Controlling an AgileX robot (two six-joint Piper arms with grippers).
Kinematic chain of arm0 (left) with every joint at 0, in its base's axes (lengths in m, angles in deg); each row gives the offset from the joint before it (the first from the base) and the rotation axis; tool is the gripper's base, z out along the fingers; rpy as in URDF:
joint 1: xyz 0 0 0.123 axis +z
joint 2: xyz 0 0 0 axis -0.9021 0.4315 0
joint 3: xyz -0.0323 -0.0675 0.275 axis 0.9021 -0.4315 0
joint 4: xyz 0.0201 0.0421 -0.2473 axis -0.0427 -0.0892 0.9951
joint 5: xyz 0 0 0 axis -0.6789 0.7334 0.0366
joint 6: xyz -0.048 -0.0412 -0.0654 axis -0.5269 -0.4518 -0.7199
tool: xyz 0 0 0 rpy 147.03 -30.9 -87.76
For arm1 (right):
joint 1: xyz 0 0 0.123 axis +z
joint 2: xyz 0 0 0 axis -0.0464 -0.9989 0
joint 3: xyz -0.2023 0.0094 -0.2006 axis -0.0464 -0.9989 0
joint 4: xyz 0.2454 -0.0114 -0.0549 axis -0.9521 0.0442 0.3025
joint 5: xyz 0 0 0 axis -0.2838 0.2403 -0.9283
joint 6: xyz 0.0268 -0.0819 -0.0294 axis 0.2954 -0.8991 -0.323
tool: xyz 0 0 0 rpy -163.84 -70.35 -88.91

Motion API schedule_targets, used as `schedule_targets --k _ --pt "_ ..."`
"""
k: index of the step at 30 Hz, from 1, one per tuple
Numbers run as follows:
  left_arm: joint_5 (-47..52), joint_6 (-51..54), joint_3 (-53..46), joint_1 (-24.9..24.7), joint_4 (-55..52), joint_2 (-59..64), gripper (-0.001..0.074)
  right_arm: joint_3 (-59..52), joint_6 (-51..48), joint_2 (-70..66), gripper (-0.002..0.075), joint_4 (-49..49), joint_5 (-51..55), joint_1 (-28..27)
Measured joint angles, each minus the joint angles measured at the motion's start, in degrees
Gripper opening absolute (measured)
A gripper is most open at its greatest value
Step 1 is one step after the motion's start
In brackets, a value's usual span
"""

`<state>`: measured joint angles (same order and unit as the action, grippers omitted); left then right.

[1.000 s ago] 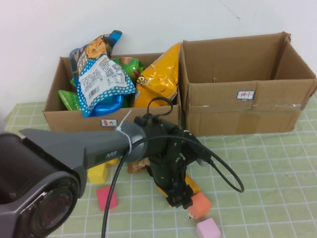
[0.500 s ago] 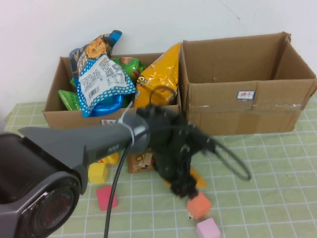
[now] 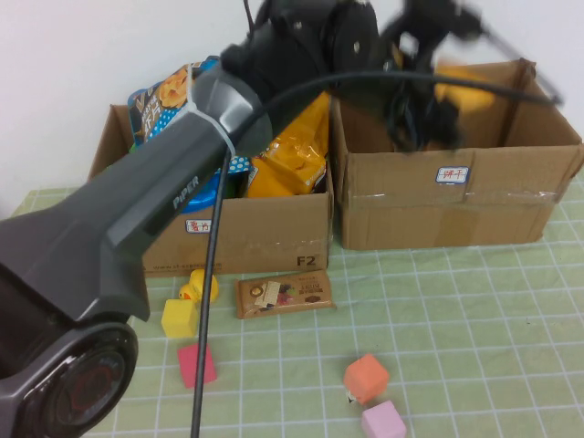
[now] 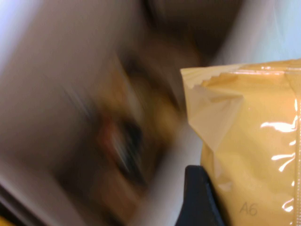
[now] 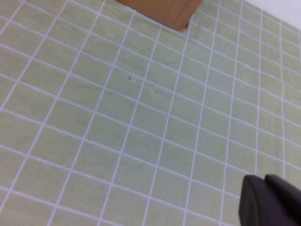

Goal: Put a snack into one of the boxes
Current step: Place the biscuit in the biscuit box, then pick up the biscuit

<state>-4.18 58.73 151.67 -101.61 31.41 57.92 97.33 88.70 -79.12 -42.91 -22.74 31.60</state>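
Note:
My left gripper (image 3: 427, 108) is raised over the open right cardboard box (image 3: 456, 196), blurred by motion. It is shut on a yellow snack packet (image 3: 467, 88). In the left wrist view a black finger (image 4: 200, 197) presses against that packet (image 4: 249, 150). The left cardboard box (image 3: 255, 239) is full of snack bags, among them an orange bag (image 3: 290, 151). A brown chocolate bar (image 3: 285, 295) lies flat on the mat in front of the left box. My right gripper (image 5: 270, 202) is shut and empty, low over the green grid mat, and does not show in the high view.
Small blocks lie on the mat: yellow (image 3: 180, 318), pink (image 3: 196, 365), orange (image 3: 366, 378) and lilac (image 3: 383, 422). A yellow duck toy (image 3: 199, 287) sits by the left box. A cardboard corner (image 5: 162, 9) shows in the right wrist view.
My left arm has swung up from the mat near the orange block to above the right box, carrying the yellow packet. The chocolate bar is now uncovered.

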Motion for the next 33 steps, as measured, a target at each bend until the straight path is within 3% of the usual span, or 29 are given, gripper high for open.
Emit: schedule_targets --k 7,9,12,15,20,26,33 --pt "-23.15 -0.2 0.9 0.0 -6.95 3.81 0.0413 0.0 0.58 0.0 0.0005 0.44 -0.14 0.0" --pt "-27.09 -1.2 0.9 0.21 -8.69 6.52 0.0464 0.0 0.85 0.0 0.0005 0.46 -0.14 0.0" --pt "-28.75 -3.62 0.9 0.89 -10.41 10.42 0.0581 0.0 0.96 0.0 0.0005 0.56 -0.14 0.0" --pt "-26.79 -4.92 0.9 1.85 -12.22 12.28 0.0586 0.0 1.04 0.0 0.0005 0.76 -0.14 0.0" --pt "-17.23 -5.94 2.59 2.2 -13.73 10.62 0.0403 0.0 1.04 0.0 0.0005 0.89 -0.14 0.0" --pt "3.78 -5.54 7.55 2.09 -13.73 3.4 0.0071 0.0 1.08 0.0 0.0005 0.89 -0.26 0.0" --pt "21.45 1.67 8.2 2.01 -9.66 -5.08 0.0005 0.0 2.05 0.0 0.0005 0.89 -0.78 0.0"
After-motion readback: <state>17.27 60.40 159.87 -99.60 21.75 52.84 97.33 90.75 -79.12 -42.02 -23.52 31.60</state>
